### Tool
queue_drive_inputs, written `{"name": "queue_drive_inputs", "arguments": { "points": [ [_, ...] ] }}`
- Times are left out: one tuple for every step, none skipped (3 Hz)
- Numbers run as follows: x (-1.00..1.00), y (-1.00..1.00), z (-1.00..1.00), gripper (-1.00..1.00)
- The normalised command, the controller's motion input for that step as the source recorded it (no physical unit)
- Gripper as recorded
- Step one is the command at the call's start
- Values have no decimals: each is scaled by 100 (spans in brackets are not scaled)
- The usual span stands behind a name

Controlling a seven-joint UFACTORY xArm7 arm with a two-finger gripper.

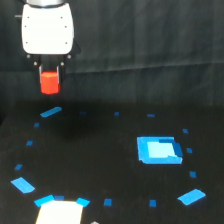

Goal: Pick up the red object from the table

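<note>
The black worktop spreads wide below, dotted with small blue marks, with the bright blue rectangle as its plainest landmark. Up and far toward the exterior view's left of that rectangle hangs the white hand, its dark fingers pinching the red object, which sits clear above the worktop. The pick looks all but done; the next move likely calls only for a steady grip.

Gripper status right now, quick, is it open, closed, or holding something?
Gripper: closed on the red object, held up off the table.
</note>
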Motion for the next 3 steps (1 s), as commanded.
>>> {"name": "queue_drive_inputs", "arguments": {
  "points": [
    [-11,-24,46,-63],
    [32,-23,44,-86],
    [-3,3,6,-83]
  ]
}}
